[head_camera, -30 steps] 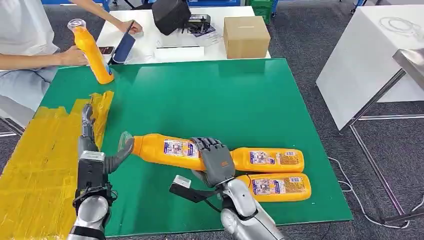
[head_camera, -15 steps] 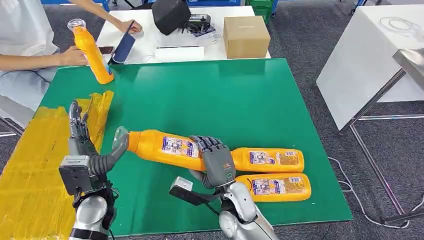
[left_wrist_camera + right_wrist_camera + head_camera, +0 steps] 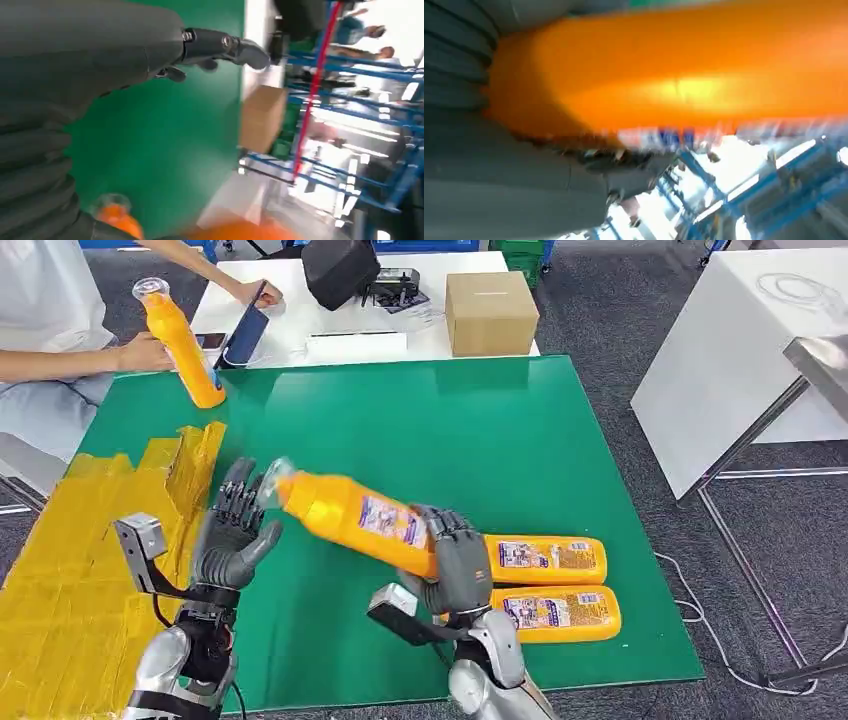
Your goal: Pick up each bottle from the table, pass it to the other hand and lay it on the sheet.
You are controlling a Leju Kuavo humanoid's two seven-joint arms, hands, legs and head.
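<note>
Head view: the right hand (image 3: pixel 455 565) grips a bottle (image 3: pixel 355 512) around its lower body and has raised it a little further since a second ago, when it was already off the desk. It now slants up and to the left, cap end highest. The left hand (image 3: pixel 235 535) has turned and come in from over the yellow sheet (image 3: pixel 70 560); it holds nothing, fingers spread and upright, just beside the cap end. Whether fingertips touch the cap cannot be told. Right wrist view is blurred but shows the orange body held against the palm.

Two more bottles (image 3: pixel 545 558) lie flat on the green surface near the right arm, one behind the other. A further bottle stands at the far left corner under a person's hand (image 3: pixel 150 352).

Judgement: the right hand is still raising the bottle; the left hand has not yet taken hold. Nothing from this pass lies on the sheet yet.
</note>
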